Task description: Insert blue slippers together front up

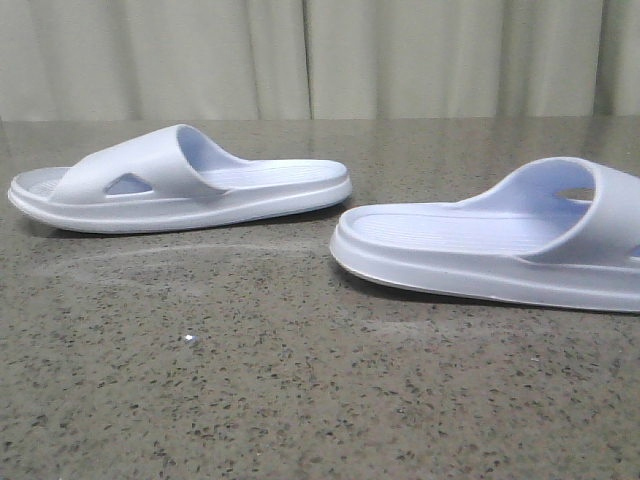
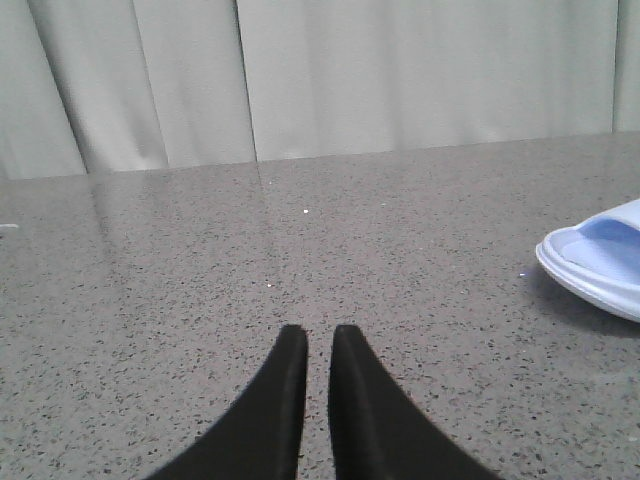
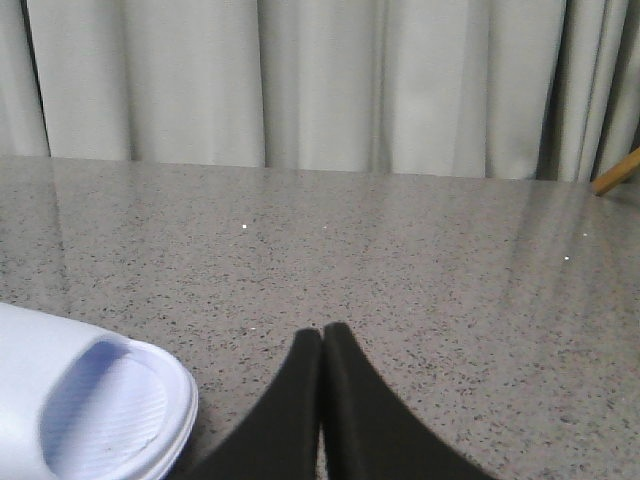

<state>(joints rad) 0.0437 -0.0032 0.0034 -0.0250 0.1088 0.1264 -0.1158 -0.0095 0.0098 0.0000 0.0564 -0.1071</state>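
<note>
Two pale blue slippers lie sole down on the speckled grey table point(image 1: 300, 390), apart from each other. The left slipper point(image 1: 180, 185) lies farther back with its strap toward the left. The right slipper point(image 1: 500, 245) lies nearer, its strap toward the right and partly cut off by the frame edge. No gripper shows in the front view. My left gripper point(image 2: 319, 335) is shut and empty with a thin gap between its fingers, low over bare table; one slipper's end point(image 2: 595, 265) lies off to its side. My right gripper point(image 3: 322, 335) is shut and empty, with a slipper's rounded end point(image 3: 90, 400) close beside it.
A pale pleated curtain point(image 1: 320, 55) hangs behind the table's far edge. The tip of a wooden stick point(image 3: 615, 172) shows at the edge of the right wrist view. A small white speck point(image 1: 188, 339) lies on the table in front of the slippers.
</note>
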